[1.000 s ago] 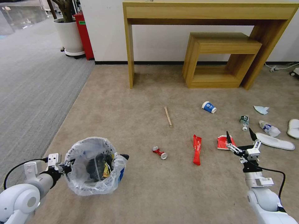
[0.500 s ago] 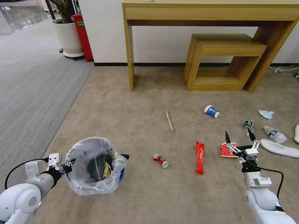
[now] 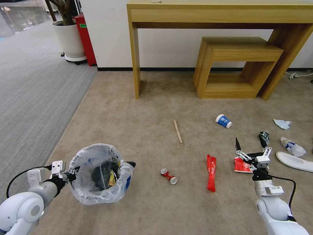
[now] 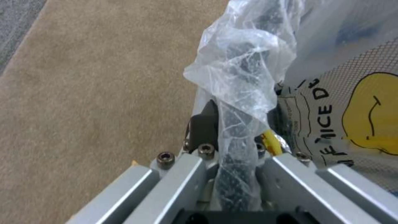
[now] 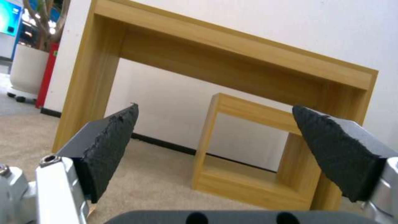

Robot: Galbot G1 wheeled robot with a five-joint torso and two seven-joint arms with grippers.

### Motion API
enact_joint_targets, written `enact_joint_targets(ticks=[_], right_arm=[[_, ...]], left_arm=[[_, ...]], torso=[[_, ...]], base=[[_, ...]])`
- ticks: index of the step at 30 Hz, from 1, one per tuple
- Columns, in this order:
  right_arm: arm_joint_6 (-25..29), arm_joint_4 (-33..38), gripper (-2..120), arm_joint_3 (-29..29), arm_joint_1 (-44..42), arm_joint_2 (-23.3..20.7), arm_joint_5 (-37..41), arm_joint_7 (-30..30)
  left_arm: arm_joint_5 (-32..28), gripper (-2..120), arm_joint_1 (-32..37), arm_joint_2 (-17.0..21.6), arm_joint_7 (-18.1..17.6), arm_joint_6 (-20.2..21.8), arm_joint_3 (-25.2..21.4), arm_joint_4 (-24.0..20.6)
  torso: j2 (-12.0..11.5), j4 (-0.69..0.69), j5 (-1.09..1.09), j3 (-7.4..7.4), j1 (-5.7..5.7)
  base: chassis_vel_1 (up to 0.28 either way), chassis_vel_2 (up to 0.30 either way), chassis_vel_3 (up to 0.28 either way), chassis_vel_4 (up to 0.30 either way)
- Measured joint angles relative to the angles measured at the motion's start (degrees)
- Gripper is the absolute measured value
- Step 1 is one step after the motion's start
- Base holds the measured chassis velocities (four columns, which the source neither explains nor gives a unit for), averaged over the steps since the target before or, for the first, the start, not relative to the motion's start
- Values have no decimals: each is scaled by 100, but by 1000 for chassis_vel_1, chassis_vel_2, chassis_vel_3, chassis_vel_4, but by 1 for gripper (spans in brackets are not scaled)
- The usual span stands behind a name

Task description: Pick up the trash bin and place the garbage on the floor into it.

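Left pincer (image 3: 69, 176) at lower left grips the plastic-lined round whitish trash bin (image 3: 99, 174) by its rim. Right pincer (image 3: 250, 144), lower right, gapes wide above a flat red wrapper (image 3: 241, 164) on the beige carpet floor (image 3: 146, 114).

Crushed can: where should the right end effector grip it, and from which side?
Grip the can at its pinched red waist, from above, fingers across its length. It lies flat on the carpet, and both ends flare wider.
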Motion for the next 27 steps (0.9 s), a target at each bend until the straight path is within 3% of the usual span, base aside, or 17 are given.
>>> enact_joint_targets(ticks=[27], right_arm=[[83, -70, 93, 36, -13, 59, -15, -76]], left_arm=[[41, 0, -43, -32, -2, -2, 72, 29]], torso=[[0, 0, 0, 0, 0]], base=[[-70, 71, 70, -69]])
